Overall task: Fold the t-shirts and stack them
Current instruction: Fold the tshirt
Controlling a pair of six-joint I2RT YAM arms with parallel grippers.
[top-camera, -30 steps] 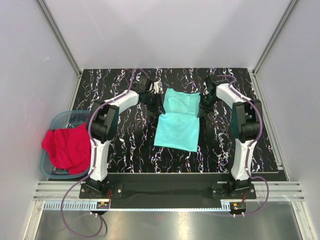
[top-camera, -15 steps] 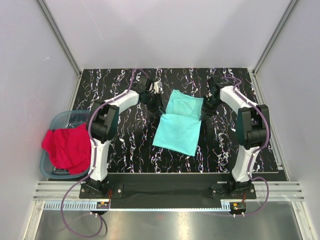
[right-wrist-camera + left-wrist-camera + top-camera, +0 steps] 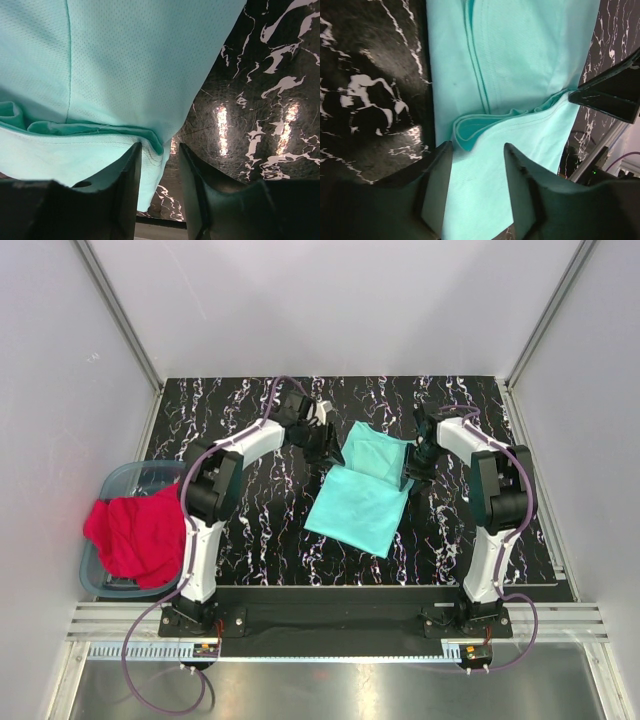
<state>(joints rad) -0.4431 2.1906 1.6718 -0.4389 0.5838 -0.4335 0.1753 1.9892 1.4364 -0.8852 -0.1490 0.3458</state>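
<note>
The mint-teal t-shirt (image 3: 360, 495) lies folded on the black marbled table, turned slightly clockwise, with an upper flap over a lower panel. My left gripper (image 3: 325, 445) is at its left fold edge. In the left wrist view its jaws (image 3: 477, 187) stand apart over flat mint cloth (image 3: 520, 75), and nothing is pinched. My right gripper (image 3: 412, 466) is at the right fold edge. Its jaws (image 3: 160, 185) stand apart around the fold corner (image 3: 157, 142), low over the cloth. The red t-shirt (image 3: 130, 535) lies crumpled over the blue-grey tub (image 3: 120, 480) at the left.
The tub stands off the table's left edge beside the left arm's base. Grey walls close in the table at the back and on both sides. Bare marbled table (image 3: 270, 540) shows in front of the mint shirt and to both sides.
The mint shirt has slid to the right and turned clockwise. Both grippers have shifted with its fold edges, the left one to the right and the right one down towards the near side.
</note>
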